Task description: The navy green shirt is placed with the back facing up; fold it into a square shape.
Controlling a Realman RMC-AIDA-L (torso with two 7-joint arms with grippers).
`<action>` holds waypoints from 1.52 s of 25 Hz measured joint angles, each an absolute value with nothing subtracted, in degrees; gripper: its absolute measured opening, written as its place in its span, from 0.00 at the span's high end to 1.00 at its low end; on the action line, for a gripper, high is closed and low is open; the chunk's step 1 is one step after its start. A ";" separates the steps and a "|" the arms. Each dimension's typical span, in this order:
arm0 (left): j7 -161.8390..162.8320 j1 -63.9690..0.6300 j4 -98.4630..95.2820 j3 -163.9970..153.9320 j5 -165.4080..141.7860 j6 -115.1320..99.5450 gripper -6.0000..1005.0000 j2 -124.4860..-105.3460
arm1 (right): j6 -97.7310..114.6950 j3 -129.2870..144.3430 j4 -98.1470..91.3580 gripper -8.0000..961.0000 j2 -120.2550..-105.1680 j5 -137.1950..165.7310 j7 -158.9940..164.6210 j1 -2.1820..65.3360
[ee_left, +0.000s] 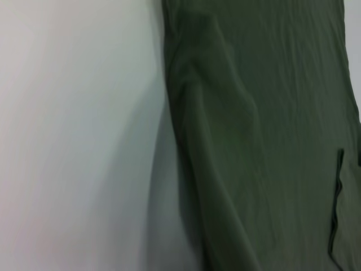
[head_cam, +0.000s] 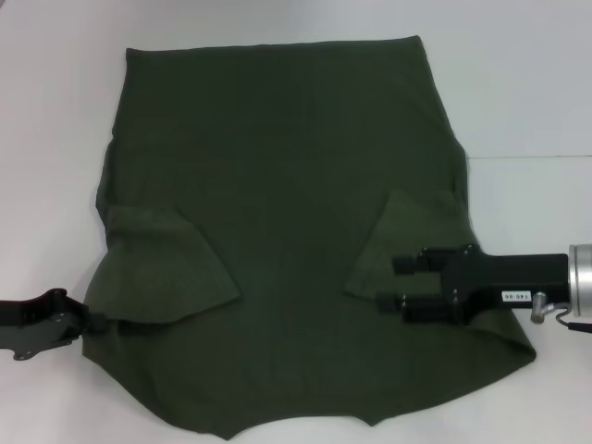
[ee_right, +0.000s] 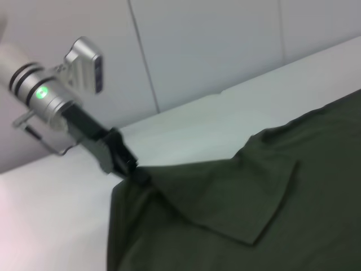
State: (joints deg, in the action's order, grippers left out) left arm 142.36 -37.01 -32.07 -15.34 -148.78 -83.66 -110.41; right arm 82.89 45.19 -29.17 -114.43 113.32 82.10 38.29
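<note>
Item: navy green shirt (head_cam: 287,231), spread flat on the white bench (head_cam: 518,83), both sleeves turned in over the body, hem farthest off.

Nearest, left pincer (head_cam: 91,322): at the shirt's near left edge, still closing on the cloth there, though the fingers are hard to make out.

Right pincer (head_cam: 393,282): lies over the folded right sleeve (head_cam: 393,240), fingers parted, gripping nothing.

Handling advice: probably a fold of the near end toward the hem comes next; seize both layers at the edge, lift evenly, and keep each sleeve tucked flat.
</note>
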 joint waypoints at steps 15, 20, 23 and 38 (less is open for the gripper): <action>140.58 -37.15 -31.92 -16.00 -149.32 -82.76 0.96 -110.45 | 79.40 42.31 -29.44 0.20 -105.92 124.77 133.89 42.14; 139.48 -37.21 -31.81 -16.20 -149.31 -82.70 0.96 -110.59 | 80.95 42.26 -29.43 0.20 -104.38 129.72 140.93 41.82; 139.36 -37.35 -31.59 -17.24 -149.32 -82.70 0.96 -110.62 | 81.67 42.26 -29.44 0.20 -104.30 133.28 142.06 41.80; 139.31 -37.71 -31.57 -17.98 -149.25 -82.19 0.96 -110.68 | 79.25 42.85 -27.47 0.20 -104.60 140.84 142.71 41.92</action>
State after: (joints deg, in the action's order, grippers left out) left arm 139.31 -37.71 -31.57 -17.98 -149.25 -82.19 -110.68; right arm 79.25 42.85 -27.47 -104.60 140.84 142.71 41.92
